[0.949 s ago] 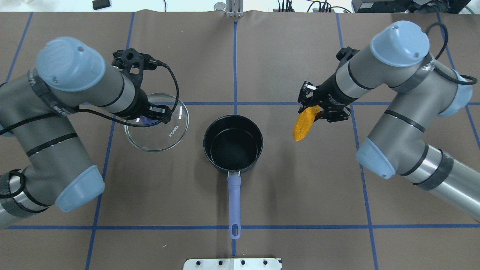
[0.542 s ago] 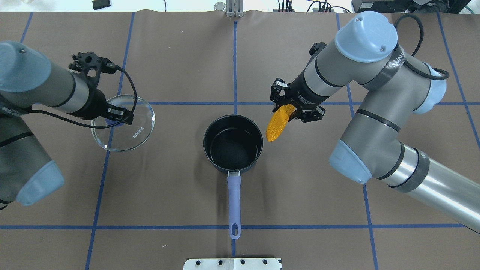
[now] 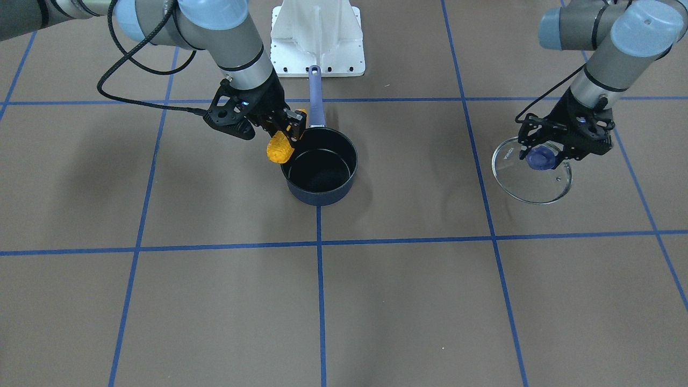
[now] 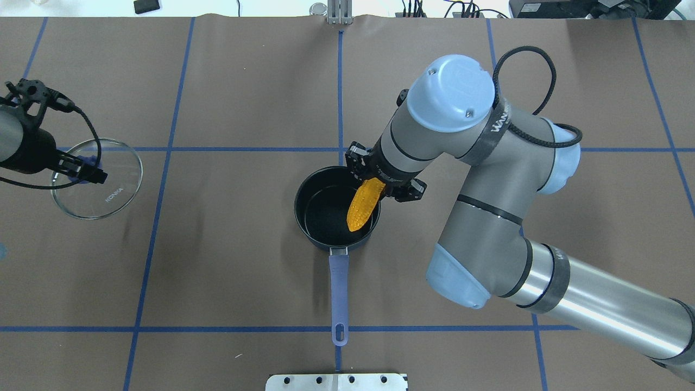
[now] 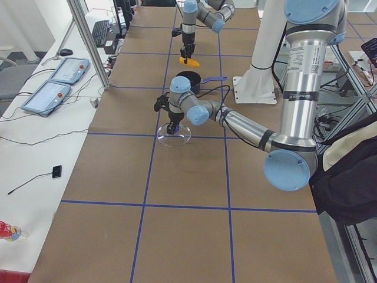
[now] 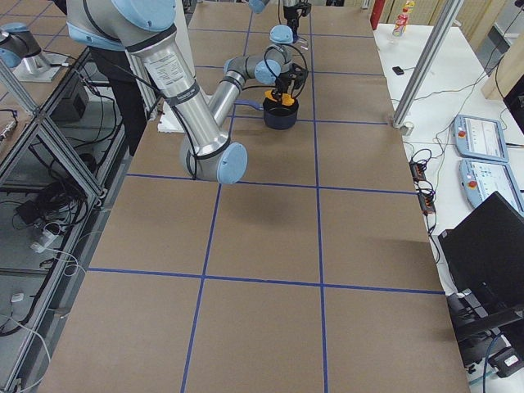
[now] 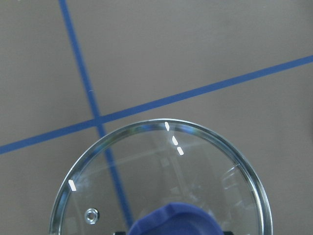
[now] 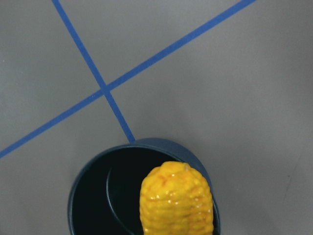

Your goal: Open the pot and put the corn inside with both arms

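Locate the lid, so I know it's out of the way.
Overhead view, far left: the lid is held by the left gripper, well apart from the pot.

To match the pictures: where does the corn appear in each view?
Front-facing: corn left of centre, at the pot's rim.
Overhead: corn at centre, over the pot.
Exterior left: corn top centre, far.
Exterior right: corn top centre.
Left wrist: not in it.
Right wrist: corn bottom centre.
Shared landmark: the pot.

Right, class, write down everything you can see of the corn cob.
The corn is a yellow-orange, plastic-looking cob with bumpy kernels and a tapered end. It hangs roughly level, its middle clamped in the jaws of the right gripper, one end free above the open pot, near its rim. Nothing else touches it.
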`<state>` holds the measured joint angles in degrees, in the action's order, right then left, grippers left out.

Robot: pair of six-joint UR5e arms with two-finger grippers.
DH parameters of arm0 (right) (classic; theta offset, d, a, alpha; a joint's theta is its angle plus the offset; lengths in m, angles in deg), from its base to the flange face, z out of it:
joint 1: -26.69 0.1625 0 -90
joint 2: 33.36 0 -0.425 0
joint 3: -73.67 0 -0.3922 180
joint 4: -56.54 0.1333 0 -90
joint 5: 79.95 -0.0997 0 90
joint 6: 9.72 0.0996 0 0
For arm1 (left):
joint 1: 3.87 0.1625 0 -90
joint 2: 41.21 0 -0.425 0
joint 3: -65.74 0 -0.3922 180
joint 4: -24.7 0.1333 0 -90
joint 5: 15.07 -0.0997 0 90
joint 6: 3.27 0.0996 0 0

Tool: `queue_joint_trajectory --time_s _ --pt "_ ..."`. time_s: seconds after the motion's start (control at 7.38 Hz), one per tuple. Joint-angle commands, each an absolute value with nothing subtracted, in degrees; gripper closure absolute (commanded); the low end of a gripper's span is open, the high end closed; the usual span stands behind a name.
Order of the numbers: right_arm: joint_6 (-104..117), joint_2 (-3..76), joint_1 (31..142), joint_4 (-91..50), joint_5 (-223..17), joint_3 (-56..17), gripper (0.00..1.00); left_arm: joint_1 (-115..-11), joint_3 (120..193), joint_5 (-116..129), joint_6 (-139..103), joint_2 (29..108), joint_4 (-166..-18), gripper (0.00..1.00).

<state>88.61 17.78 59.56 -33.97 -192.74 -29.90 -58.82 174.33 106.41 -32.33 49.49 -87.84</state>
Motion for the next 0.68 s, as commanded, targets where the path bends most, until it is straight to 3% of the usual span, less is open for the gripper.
queue_joint_trajectory --time_s 0.0,0.54 --pt "88.5 15.3 57.0 -33.9 -189.9 -25.8 0.63 -60.8 170.3 109.0 -30.4 44.7 -96.7 0.61" --pt "87.8 12.6 55.8 -33.5 -188.6 -20.2 0.63 -60.7 170.2 108.9 -30.4 39.9 -101.9 0.60"
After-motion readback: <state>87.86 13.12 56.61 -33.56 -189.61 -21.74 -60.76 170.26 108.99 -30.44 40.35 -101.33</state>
